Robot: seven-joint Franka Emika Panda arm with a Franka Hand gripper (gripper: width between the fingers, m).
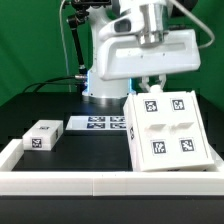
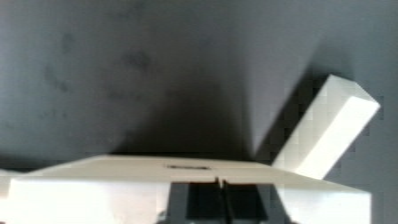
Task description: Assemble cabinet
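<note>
The cabinet [image 1: 168,130] is a large white box with tags on its facing side, tipped back at the exterior view's right. My gripper [image 1: 152,86] presses against its back top edge. In the wrist view the gripper [image 2: 217,200] is shut, its dark fingers meeting with nothing between them, and a white surface of the cabinet [image 2: 160,170] lies right at the fingertips. A smaller white tagged block [image 1: 42,135] lies on the table at the exterior view's left. A long white block [image 2: 329,120] shows slanted on the dark table in the wrist view; I cannot tell which part it is.
The marker board [image 1: 97,123] lies flat at the back middle, between the small block and the cabinet. A low white border rail [image 1: 100,183] runs along the front and the left side. The arm's white base [image 1: 105,75] stands behind the marker board.
</note>
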